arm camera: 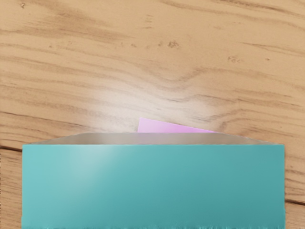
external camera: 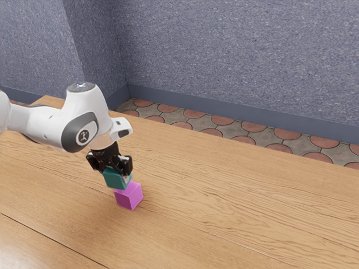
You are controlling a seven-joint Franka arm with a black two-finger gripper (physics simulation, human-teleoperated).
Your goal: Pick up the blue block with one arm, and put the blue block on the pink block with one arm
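gripper (external camera: 116, 169): lower left of the exterior view, fingers clamped on the blue block (external camera: 116, 180)
blue block: (teal-looking) atop the pink block (external camera: 129, 196), offset toward frame left
pink block: on the wooden table (external camera: 235, 202)

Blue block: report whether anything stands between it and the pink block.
Nothing visible does. The gripper holds the blue block directly over the pink block, with no gap showing between them in the exterior view; whether they touch, I cannot tell.
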